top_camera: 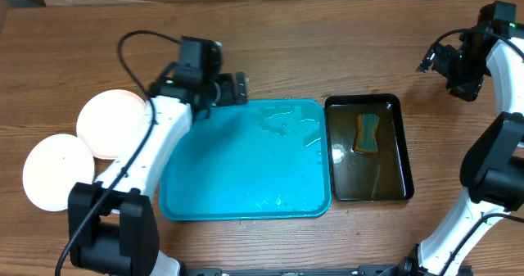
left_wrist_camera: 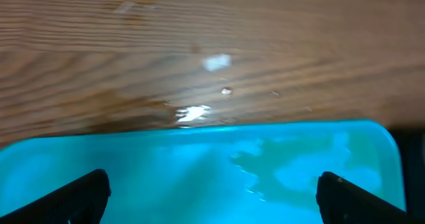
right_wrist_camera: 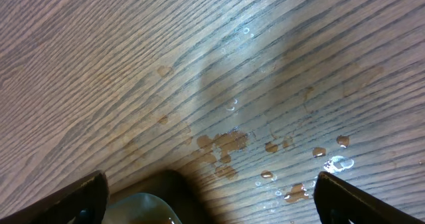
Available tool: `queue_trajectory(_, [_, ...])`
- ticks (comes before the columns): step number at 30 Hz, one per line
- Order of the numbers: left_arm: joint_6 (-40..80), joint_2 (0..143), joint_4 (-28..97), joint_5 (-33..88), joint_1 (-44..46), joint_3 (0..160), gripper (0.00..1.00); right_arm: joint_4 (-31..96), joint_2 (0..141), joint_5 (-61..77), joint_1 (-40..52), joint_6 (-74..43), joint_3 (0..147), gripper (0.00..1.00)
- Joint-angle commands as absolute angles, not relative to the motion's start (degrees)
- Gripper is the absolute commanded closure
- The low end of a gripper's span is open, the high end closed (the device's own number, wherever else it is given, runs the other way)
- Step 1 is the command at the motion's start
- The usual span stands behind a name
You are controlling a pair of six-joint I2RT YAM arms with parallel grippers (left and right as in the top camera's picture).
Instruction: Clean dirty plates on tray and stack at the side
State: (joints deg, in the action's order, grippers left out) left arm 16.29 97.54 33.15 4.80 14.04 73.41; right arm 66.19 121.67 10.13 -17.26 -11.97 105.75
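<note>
Overhead: your left pincer (top_camera: 241, 88) hangs released above the wet turquoise tray (top_camera: 246, 178), right pincer (top_camera: 432, 61) released too; lift straight up, clear of the plates (top_camera: 110, 116).

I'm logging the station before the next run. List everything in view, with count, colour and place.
plates: two visible, one white, one pale cream, side by side on the table's left
tray: one, turquoise, centre, wet, nothing on it
black tray: one, glossy black, right of the tray
sponge: one, yellow and teal, in the black tray
water drops: several, on the wood
table: one, brown wood
left fingers: two, black, apart, over the tray's far edge
right fingers: two, black, apart, over the table's far right
</note>
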Motion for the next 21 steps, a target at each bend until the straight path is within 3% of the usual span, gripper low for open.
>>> queue_trajectory(1, [15.3,97.1,33.0,3.0,17.0,73.2,0.0,66.0,119.9,10.3,-17.4,-12.0,106.5,0.0])
queue_trajectory(11, [15.3,97.1,33.0,3.0,20.0,73.2,0.0,66.1,117.0,10.3,-16.6,-12.0,106.5,0.0])
queue_trajectory(21, [15.3,97.1,33.0,3.0,20.0,73.2,0.0,66.0,92.6,10.3,-8.2,-12.0,106.5,0.0])
